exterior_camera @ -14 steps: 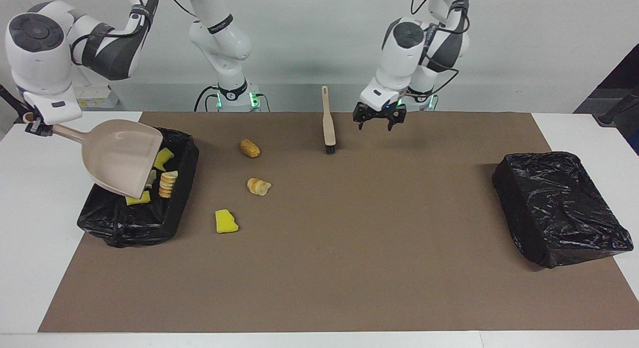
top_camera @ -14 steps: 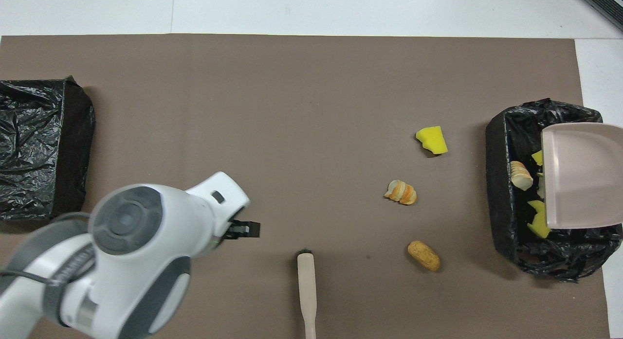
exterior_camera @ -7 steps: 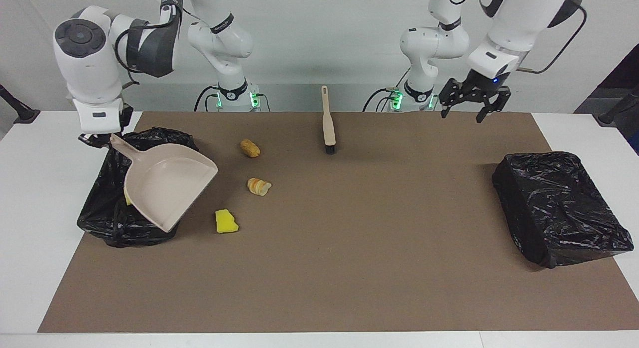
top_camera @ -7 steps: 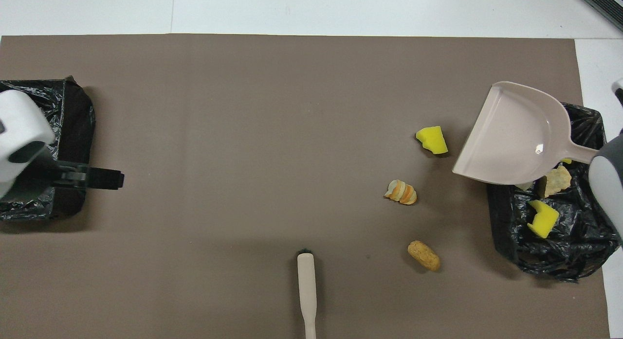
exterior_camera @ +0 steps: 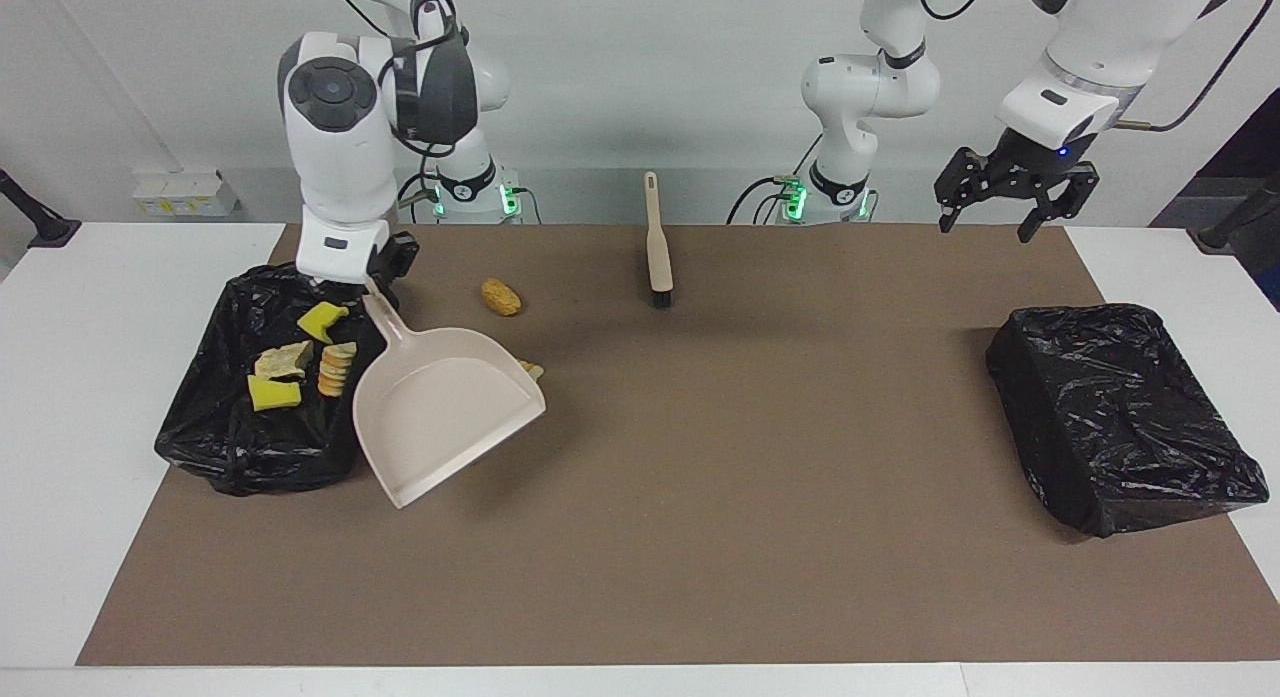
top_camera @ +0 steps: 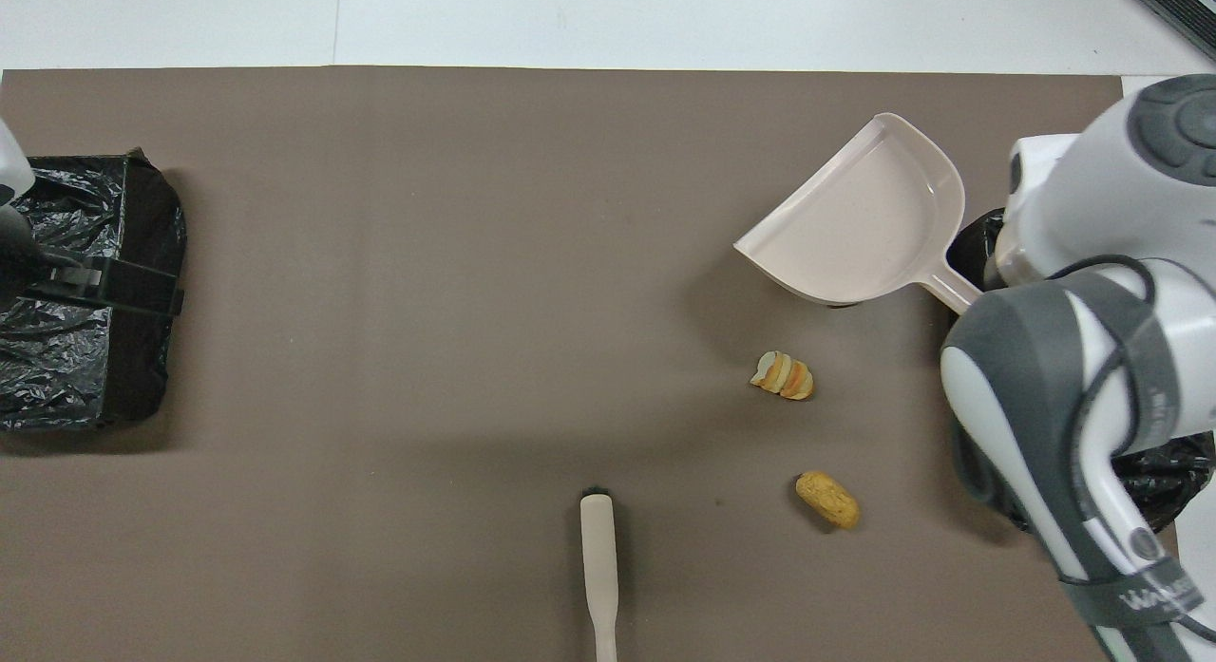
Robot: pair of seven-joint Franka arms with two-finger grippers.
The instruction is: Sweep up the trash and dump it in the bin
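My right gripper (exterior_camera: 385, 280) is shut on the handle of the beige dustpan (exterior_camera: 445, 412), which hangs tilted well above the mat beside the bin (exterior_camera: 205, 447). In the overhead view the dustpan (top_camera: 864, 216) shows with nothing in it. Several pieces of trash (exterior_camera: 283, 360) lie in the bin. A brown roll (exterior_camera: 500, 297) and a sliced bread piece (top_camera: 784, 375) lie on the mat; the pan half covers the slice in the facing view. My left gripper (exterior_camera: 985, 227) hangs open with nothing in it, high over the left arm's end of the table.
The beige hand brush (exterior_camera: 657, 247) lies on the mat near the robots, between the arms. A second black-bagged bin (exterior_camera: 1120, 417) stands at the left arm's end. My right arm covers most of the first bin (top_camera: 1164, 472) in the overhead view.
My right arm swung the dustpan off the bin and out over the mat, where it now covers the yellow chunk. My left arm rose from beside the brush and swung out to its own end.
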